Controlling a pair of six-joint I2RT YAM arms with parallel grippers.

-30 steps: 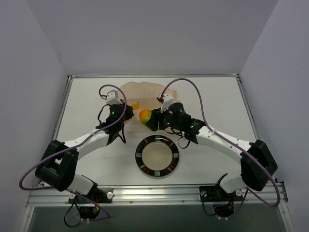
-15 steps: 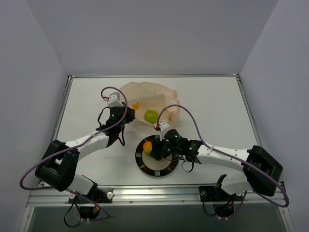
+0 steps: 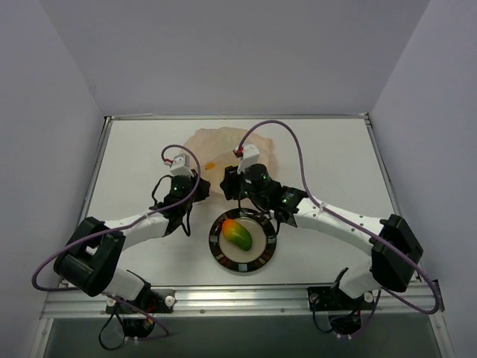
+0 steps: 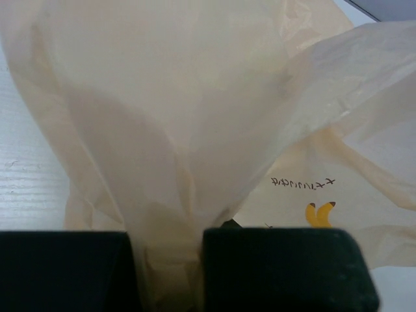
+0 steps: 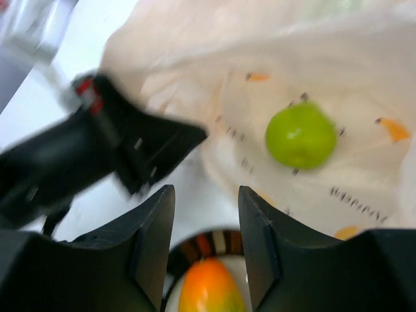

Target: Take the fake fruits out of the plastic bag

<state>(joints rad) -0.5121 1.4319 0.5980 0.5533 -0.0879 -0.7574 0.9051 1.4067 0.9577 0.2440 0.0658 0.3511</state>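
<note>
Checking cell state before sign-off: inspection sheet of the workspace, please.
Surface: white table, no spills seen.
Job's things: mango lies on the plate; one green fruit inside the bag; no other fruit visible.
Clutter: nothing seen.
Hands: left hand shut on a fold of the bag; right hand open, empty, between plate and bag.
Cables: purple cables loop free, no snag seen.
Surroundings: plain walls; metal rail at the near edge.
</note>
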